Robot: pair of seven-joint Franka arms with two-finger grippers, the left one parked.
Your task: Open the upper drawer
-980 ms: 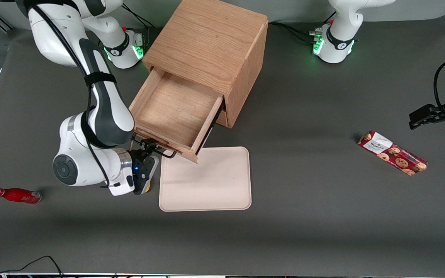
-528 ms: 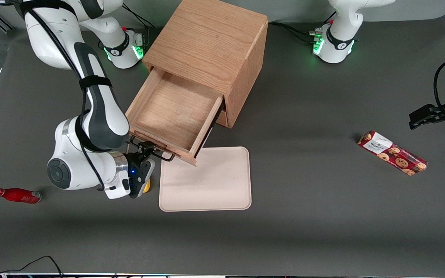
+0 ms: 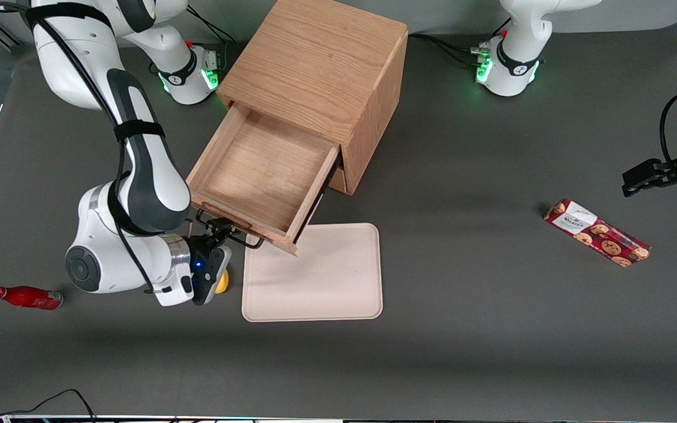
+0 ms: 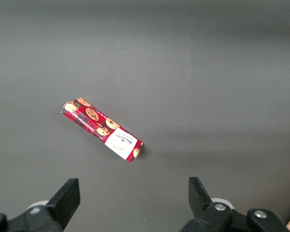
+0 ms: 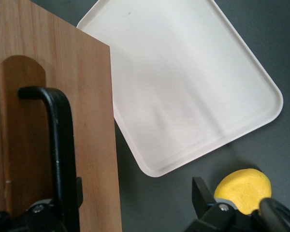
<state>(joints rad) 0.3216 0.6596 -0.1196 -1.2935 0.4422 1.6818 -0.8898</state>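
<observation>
The upper drawer [image 3: 256, 176] of the light oak cabinet [image 3: 315, 64] stands pulled well out, and its inside is bare. Its dark bar handle [image 3: 238, 236] is on the front face nearest the front camera. My right gripper [image 3: 220, 230] is at that handle, in front of the drawer. In the right wrist view the handle [image 5: 60, 145] runs along the drawer front [image 5: 92, 121], close against one finger. The gripper [image 5: 137, 203] is open, with its fingers wide apart. The lower drawer is hidden under the upper one.
A cream tray [image 3: 315, 282] lies on the table just in front of the drawer, partly under its corner; it also shows in the right wrist view [image 5: 183, 87]. A yellow object [image 3: 221, 284] sits beside the gripper. A red bottle [image 3: 24, 296] lies toward the working arm's end. A cookie pack [image 3: 597, 233] lies toward the parked arm's end.
The gripper has drawn back from the cabinet, and the upper drawer has slid a little further out with it.
</observation>
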